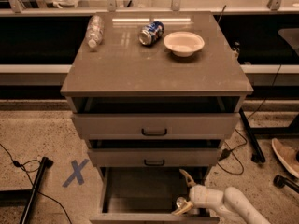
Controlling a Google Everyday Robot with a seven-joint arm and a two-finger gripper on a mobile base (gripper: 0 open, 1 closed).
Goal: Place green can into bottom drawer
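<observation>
While bottom drawer [135, 190] stands pulled out toward near edge, open room lies across its left and middle; middle drawer [154, 157] and top drawer [154, 125], both ajar, overhang its far part. At right inside it, tool [183, 193] with fingers spread wide, gripping nothing. Between them, near drawer's near right corner, green can [181, 202], silver top showing; contact with near finger unclear. Far off on worktop [154, 73]: blue can [151, 33], bottle [95, 30], bowl [184, 43].
</observation>
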